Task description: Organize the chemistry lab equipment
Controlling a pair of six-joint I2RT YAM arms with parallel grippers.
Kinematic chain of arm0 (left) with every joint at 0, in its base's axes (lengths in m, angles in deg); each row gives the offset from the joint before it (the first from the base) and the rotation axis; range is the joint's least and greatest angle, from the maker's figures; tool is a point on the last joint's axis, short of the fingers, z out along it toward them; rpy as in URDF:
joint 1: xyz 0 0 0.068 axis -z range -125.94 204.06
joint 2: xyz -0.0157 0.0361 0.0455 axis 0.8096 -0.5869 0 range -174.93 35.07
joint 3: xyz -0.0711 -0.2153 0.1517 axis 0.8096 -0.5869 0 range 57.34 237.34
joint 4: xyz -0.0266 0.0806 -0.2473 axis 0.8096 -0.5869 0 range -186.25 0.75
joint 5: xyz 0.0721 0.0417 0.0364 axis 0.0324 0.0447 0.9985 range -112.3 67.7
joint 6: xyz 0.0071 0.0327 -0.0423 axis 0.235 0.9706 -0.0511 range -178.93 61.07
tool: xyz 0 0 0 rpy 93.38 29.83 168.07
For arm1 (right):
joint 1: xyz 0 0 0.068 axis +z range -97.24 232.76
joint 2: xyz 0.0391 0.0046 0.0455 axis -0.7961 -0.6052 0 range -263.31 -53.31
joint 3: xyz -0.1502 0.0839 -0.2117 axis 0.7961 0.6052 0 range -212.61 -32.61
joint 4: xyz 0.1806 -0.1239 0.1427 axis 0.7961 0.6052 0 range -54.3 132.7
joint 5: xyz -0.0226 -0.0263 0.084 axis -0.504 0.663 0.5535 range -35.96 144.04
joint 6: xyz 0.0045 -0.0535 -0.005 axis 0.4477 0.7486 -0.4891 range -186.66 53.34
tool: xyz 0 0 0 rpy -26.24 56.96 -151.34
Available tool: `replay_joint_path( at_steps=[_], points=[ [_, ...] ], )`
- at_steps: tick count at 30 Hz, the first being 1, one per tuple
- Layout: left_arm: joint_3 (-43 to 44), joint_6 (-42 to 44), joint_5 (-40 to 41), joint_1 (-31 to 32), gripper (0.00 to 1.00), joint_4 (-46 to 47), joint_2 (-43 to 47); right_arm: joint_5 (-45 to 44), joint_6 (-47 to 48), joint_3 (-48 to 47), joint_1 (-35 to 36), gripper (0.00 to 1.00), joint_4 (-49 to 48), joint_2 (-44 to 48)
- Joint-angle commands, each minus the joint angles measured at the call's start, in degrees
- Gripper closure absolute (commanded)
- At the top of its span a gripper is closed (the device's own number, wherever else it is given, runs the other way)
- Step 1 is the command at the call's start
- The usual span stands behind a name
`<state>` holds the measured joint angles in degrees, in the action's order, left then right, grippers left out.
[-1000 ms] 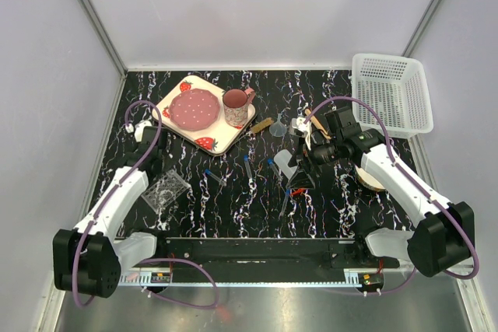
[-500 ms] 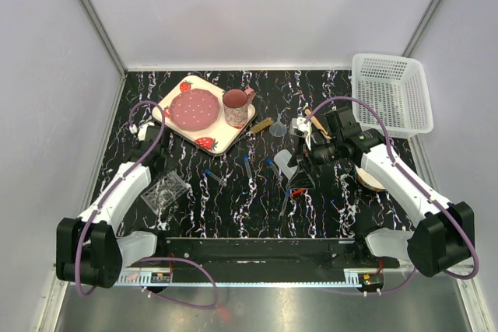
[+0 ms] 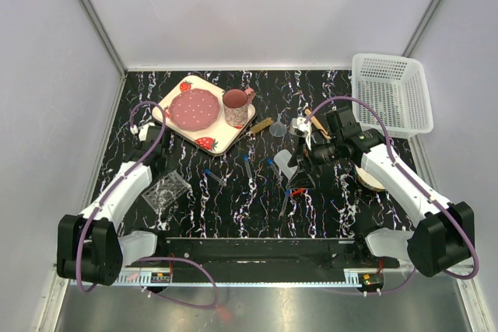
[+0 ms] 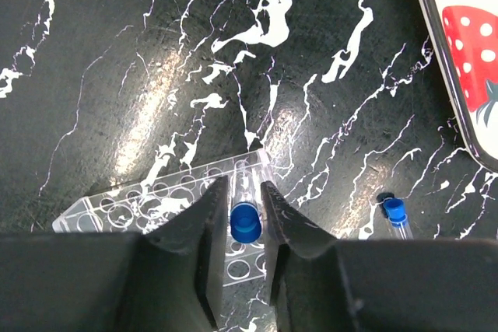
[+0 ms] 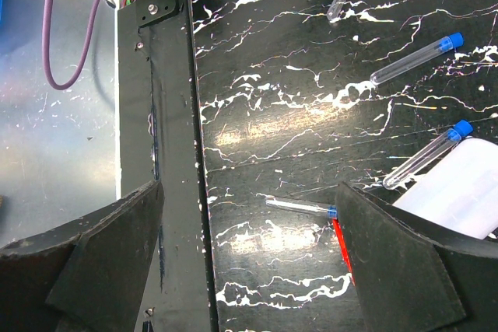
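**A:** What has the left gripper (image 4: 242,194) got?

**B:** Its fingers are opening around a blue-capped tube (image 4: 245,223). The closed end points down at the tube rack (image 4: 148,201), probably lined up for a hole. I can't tell whether it's seated.

**A:** And right of the rack?

**B:** Loose tubes (image 3: 247,166) lie flat, well apart from it, likely waiting their turn. Farther right of the rack, the right gripper (image 5: 249,270) hangs spread wide and empty, near the squeeze bottle (image 5: 455,192).
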<state>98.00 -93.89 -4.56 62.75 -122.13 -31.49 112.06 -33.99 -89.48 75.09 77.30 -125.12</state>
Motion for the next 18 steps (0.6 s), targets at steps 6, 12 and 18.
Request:
replay_joint_path(
  at_steps=[6, 12, 18],
  points=[
    [1.52, -1.25, -0.69, -0.25, 0.4, -1.57, 4.69, 1.39, -0.06, -0.18, -0.44, 0.03, -1.61, -0.17],
    [5.47, -0.38, -1.65, -0.34, 0.23, -5.69, 8.2, 0.96, 0.73, -1.84, -0.53, 0.03, 0.49, -1.66],
    [8.64, 1.38, -4.19, -0.25, 0.01, -8.16, 15.22, -5.52, -1.01, -9.4, 1.66, 0.05, 5.32, -9.3]
  ],
)
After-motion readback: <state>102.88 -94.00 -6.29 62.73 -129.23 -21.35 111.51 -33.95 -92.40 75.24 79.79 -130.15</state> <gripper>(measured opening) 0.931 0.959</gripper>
